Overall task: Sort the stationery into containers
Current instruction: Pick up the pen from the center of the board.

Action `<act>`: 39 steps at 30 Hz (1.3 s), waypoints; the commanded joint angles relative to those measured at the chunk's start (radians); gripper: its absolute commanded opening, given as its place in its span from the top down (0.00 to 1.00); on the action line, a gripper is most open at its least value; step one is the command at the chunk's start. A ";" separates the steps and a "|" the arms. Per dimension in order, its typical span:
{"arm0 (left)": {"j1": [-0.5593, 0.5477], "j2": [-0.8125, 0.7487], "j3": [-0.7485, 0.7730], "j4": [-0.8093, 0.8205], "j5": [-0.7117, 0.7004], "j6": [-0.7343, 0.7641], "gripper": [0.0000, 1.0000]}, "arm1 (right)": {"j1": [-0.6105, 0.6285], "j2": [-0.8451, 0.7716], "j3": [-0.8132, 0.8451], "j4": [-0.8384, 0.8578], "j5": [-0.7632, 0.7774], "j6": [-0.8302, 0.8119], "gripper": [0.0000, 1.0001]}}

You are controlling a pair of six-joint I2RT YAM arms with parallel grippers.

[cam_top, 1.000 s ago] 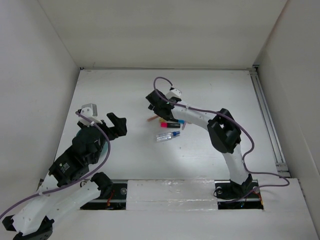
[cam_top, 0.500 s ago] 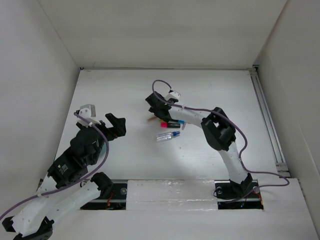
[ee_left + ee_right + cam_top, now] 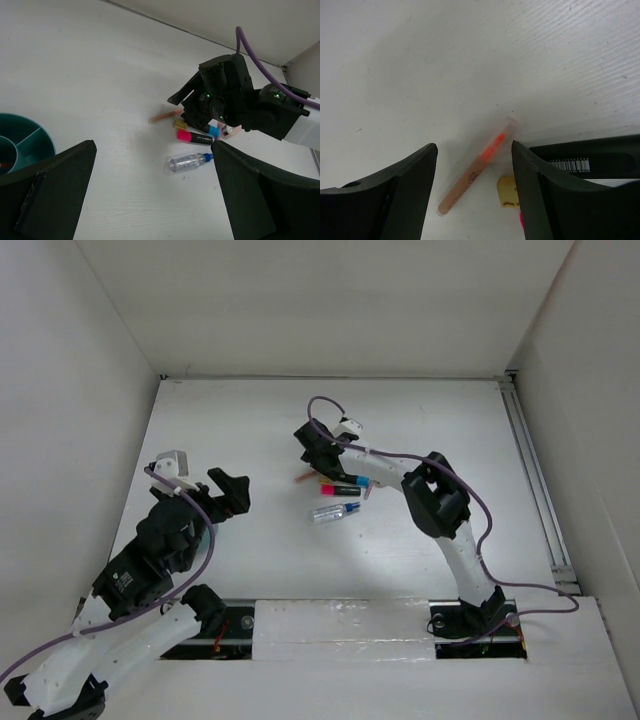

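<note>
An orange-brown pencil (image 3: 477, 172) lies flat on the white table, also in the top view (image 3: 303, 478). My right gripper (image 3: 472, 155) is low over it and open, one finger on each side, neither touching it. Just right of it lie a yellow block (image 3: 507, 192), a black marker with a pink end (image 3: 195, 137) and a clear blue-capped bottle (image 3: 187, 162). My left gripper (image 3: 150, 200) hangs wide open and holds nothing, well left of the pile (image 3: 205, 480). The teal cup (image 3: 47, 140) shows at the left edge of the left wrist view.
The teal cup has inner dividers. White walls close in the table on the left, back and right. A rail (image 3: 535, 480) runs along the table's right edge. The right arm's purple cable (image 3: 330, 405) loops above its wrist.
The right gripper's jaws have narrowed around the orange pencil, and its wrist shifted slightly. The left arm has drifted a little; the stationery has not moved.
</note>
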 commanded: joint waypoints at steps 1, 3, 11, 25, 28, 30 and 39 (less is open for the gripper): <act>-0.003 -0.018 -0.013 0.035 -0.006 0.004 0.00 | 0.000 0.020 0.022 0.002 -0.007 -0.010 0.34; -0.003 -0.027 -0.013 0.035 -0.015 0.004 0.00 | 0.000 0.031 0.022 -0.018 -0.007 -0.019 0.36; -0.003 -0.036 -0.013 0.025 -0.024 0.004 0.00 | -0.019 0.040 0.000 -0.007 -0.032 -0.051 0.52; -0.003 -0.074 -0.004 0.016 -0.033 -0.005 0.00 | -0.060 0.052 0.037 -0.033 -0.155 -0.211 0.60; -0.003 -0.084 -0.004 0.016 -0.043 -0.014 0.00 | -0.060 0.065 0.051 -0.056 -0.155 -0.237 0.64; -0.003 -0.084 -0.004 0.007 -0.053 -0.014 0.00 | -0.060 0.074 0.072 -0.069 -0.155 -0.248 0.64; -0.003 -0.093 -0.004 0.007 -0.053 -0.014 0.00 | -0.069 0.102 0.128 -0.122 -0.188 -0.286 0.69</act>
